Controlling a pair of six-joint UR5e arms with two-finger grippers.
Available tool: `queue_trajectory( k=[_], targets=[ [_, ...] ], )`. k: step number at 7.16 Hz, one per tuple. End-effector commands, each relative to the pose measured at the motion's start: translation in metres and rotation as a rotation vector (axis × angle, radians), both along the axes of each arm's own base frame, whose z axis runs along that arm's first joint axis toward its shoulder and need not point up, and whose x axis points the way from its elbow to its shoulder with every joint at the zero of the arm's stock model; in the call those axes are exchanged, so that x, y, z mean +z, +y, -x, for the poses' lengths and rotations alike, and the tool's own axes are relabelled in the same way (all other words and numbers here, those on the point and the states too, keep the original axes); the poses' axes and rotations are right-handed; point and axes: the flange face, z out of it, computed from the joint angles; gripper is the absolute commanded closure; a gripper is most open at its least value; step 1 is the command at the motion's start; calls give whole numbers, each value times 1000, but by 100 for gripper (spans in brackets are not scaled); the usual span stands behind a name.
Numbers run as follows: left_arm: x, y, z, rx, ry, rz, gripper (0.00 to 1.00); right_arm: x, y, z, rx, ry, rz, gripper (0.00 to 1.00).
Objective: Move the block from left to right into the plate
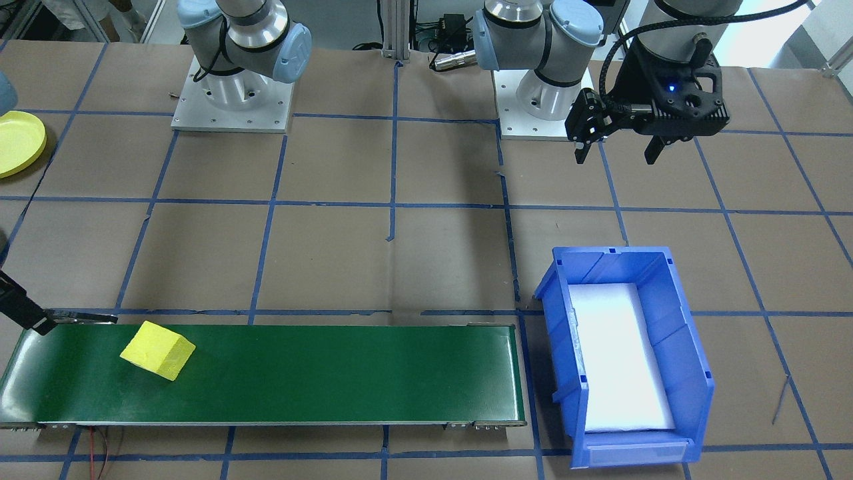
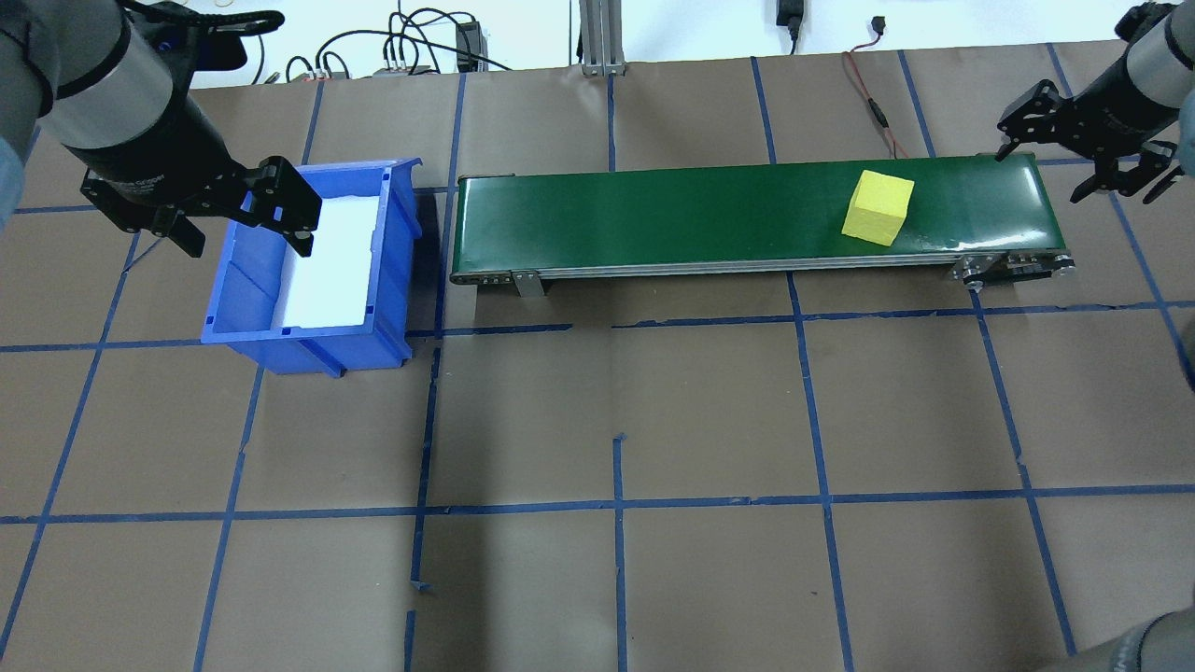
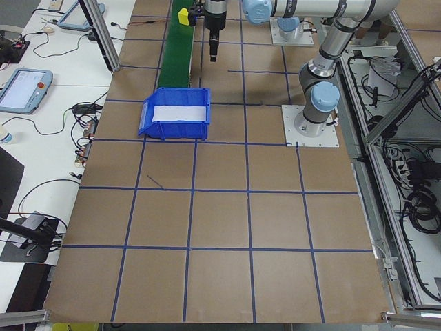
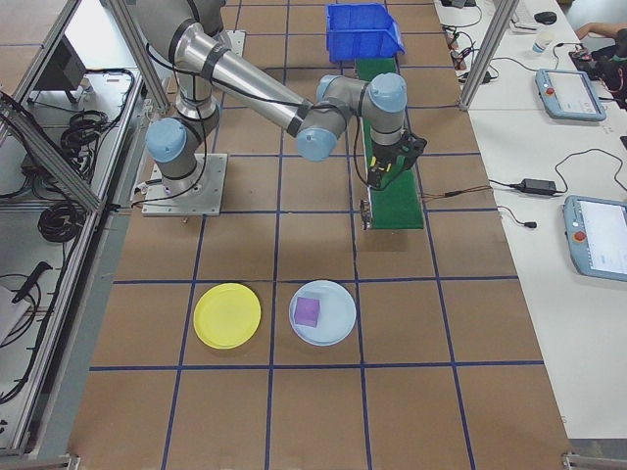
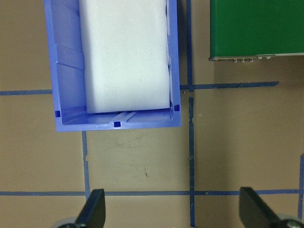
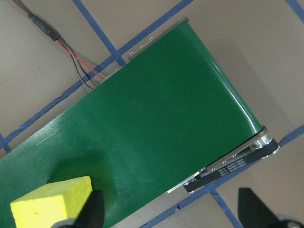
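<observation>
The block (image 1: 158,350) is a yellow foam cube lying on the green conveyor belt (image 1: 333,373), near the belt's end on my right side (image 2: 878,207). My right gripper (image 2: 1074,173) hovers open over that end of the belt. In its wrist view the block (image 6: 52,199) sits just beside one fingertip (image 6: 92,211), outside the jaws. The yellow plate (image 4: 227,315) lies on the table beyond the belt's end, also seen at the edge of the front view (image 1: 13,143). My left gripper (image 1: 616,153) hangs open and empty above the table, close to the blue bin (image 1: 686,340).
The blue bin (image 2: 233,308) with a white foam liner stands off the belt's other end. A pale blue plate (image 4: 338,333) holding a purple block (image 4: 308,310) lies next to the yellow plate. A red and black cable (image 6: 71,61) runs past the belt.
</observation>
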Motion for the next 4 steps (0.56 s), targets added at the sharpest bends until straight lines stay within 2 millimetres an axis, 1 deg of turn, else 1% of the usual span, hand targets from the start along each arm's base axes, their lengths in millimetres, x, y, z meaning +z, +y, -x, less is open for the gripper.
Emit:
queue_trajectory(
  k=[1, 3, 4],
  targets=[
    [0, 0, 0, 0, 2, -1, 0, -4, 0, -5, -1, -2, -9, 0],
    [-1, 0, 0, 0, 4, -4, 0, -7, -1, -5, -3, -10, -11, 0],
    [-2, 1, 1, 0, 5, -6, 0, -6, -3, -5, -38, -21, -10, 0]
  ],
)
